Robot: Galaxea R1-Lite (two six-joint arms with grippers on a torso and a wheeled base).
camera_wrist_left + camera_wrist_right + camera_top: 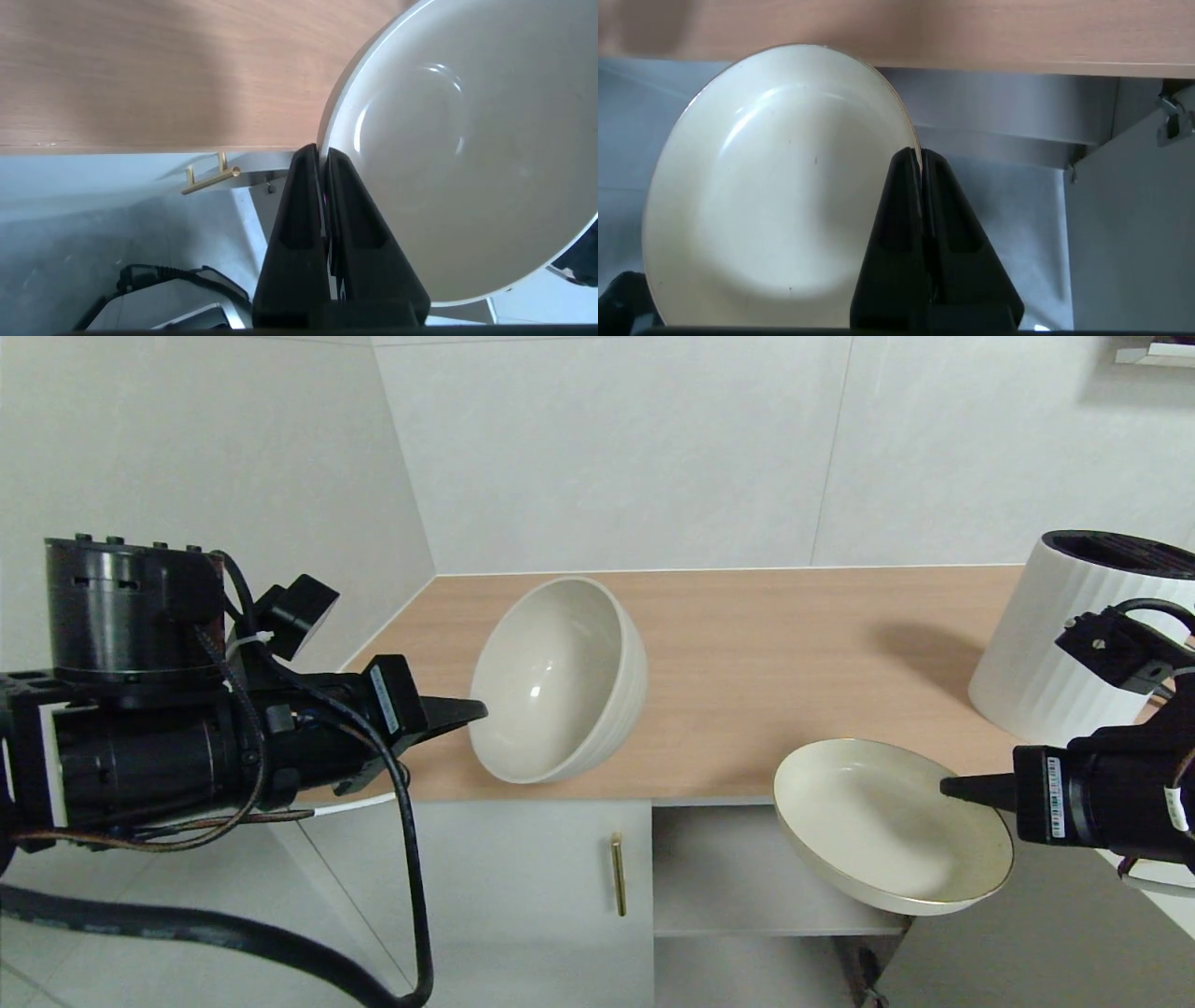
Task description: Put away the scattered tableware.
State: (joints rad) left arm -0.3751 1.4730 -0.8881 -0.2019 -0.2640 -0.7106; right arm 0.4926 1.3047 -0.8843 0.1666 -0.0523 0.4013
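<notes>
The bowl [551,681] hangs tipped on its side above the front part of the bench [766,644], its hollow turned towards the left arm. The left claw [471,709] is closed narrowly on the bowl's rim, one finger inside the wall and one outside, so the bowl juts out past the fingertips. In the left wrist view the rim sits pinched between the two dark fingers [299,215].

The plate [887,826] is held tilted in front of the bench edge, before the open cupboard shelf [728,868]. The right claw [952,788] is clamped on its rim at the side nearest the right arm, with the plate's face slanting upwards.

A white ribbed container [1055,644] stands on the bench near the right arm. Below the bowl, a closed cupboard door [523,887] carries a brass handle [616,874].
</notes>
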